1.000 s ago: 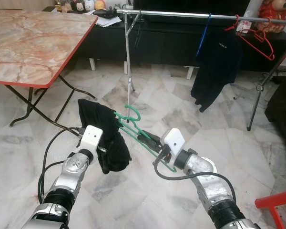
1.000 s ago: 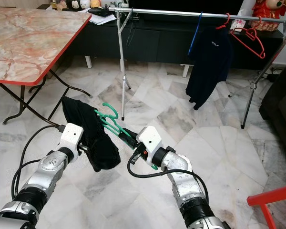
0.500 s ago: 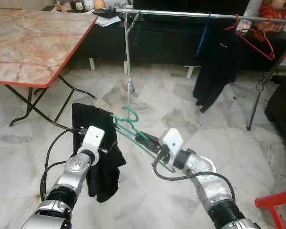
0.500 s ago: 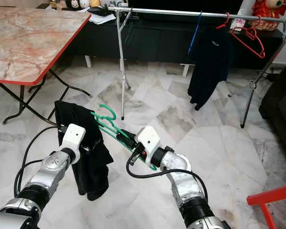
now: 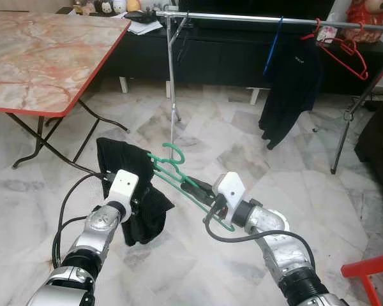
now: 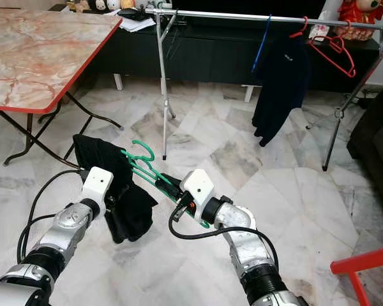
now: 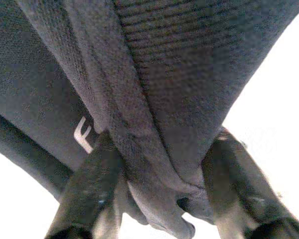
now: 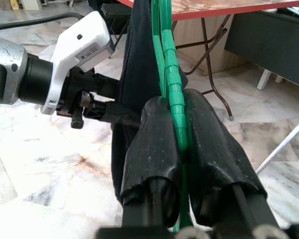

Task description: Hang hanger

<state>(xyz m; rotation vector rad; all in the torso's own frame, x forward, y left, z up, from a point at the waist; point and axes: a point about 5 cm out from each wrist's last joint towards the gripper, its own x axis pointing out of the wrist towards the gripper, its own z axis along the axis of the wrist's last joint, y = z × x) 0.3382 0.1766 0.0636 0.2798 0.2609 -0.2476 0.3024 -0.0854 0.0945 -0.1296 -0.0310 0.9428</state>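
Note:
A green hanger (image 5: 172,167) is held low over the floor, its hook pointing at the rack. My right gripper (image 5: 201,188) is shut on its upper sloping arm; in the right wrist view the arm runs between the fingers (image 8: 159,129). A black garment (image 5: 124,166) is draped over the hanger's left end and bunches downward. My left gripper (image 6: 115,197) is shut on a fold of this cloth, pinched between its two fingers (image 7: 89,189). The metal clothes rail (image 5: 255,19) stands ahead, well above and beyond both grippers.
A dark shirt on a red hanger (image 5: 290,83) and red hangers (image 5: 345,51) hang from the rail. A marble-top folding table (image 5: 45,57) stands on the left. A red frame (image 5: 370,268) is at the bottom right, with a dark cabinet behind the rack.
The garment's long hanging end has drawn up and bunched beside the left gripper. The right gripper and the hanger have stayed almost in place.

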